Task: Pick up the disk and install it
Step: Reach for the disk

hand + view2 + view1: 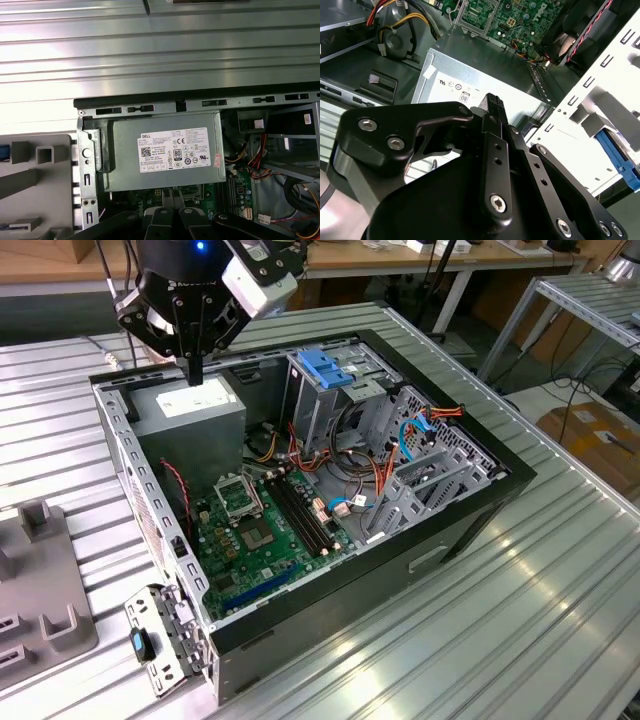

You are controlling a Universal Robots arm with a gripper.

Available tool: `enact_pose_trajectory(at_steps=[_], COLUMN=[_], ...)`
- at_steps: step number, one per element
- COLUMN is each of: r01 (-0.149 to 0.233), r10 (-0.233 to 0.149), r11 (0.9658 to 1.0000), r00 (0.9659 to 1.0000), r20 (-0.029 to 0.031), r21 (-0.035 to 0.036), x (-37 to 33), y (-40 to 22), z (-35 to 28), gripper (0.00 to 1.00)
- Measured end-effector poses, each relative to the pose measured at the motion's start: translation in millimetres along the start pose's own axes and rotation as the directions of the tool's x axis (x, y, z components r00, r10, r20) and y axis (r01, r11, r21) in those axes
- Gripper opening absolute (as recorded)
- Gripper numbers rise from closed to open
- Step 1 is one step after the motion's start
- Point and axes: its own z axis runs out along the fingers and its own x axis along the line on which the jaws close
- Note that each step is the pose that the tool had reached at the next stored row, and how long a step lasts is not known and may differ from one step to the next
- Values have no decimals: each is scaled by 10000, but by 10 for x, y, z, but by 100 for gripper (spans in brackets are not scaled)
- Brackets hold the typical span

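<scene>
Though I can make out no more of the disk [620,160] than a strip of its blue carrier in the second wrist view, it lies outside the open computer case [420,550]. It sits past the case's slotted side wall [140,480], on the side where the grey fixture [45,590] rests on the ribbed metal table [500,640].

The gripper [195,368] is well apart from the disk. It hangs inside the case line, just above the grey power supply [195,415], with its 2 fingers pressed together and nothing between them. The slotted wall stands between gripper and disk.

Lying on its side, the case holds the power supply in the corner under the gripper and the green motherboard [265,530] across its floor. It also holds a metal drive cage [325,370] with a blue plastic top toward the exterior view's right, and loose orange, red and blue cables [380,475] run beside the cage.
</scene>
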Motion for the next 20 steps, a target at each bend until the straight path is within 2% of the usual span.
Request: enact_pose_trajectory(at_steps=[4, 14, 20], r01=[1, 2, 2], r10=[-1, -2, -2], r11=[10000, 10000, 10000], r00=[10000, 10000, 10000], r20=[1, 0, 0], r21=[-1, 0, 0], x=[55, 60, 105], y=[-4, -4, -8], z=[-1, -2, -2], gripper=[11, 11, 11])
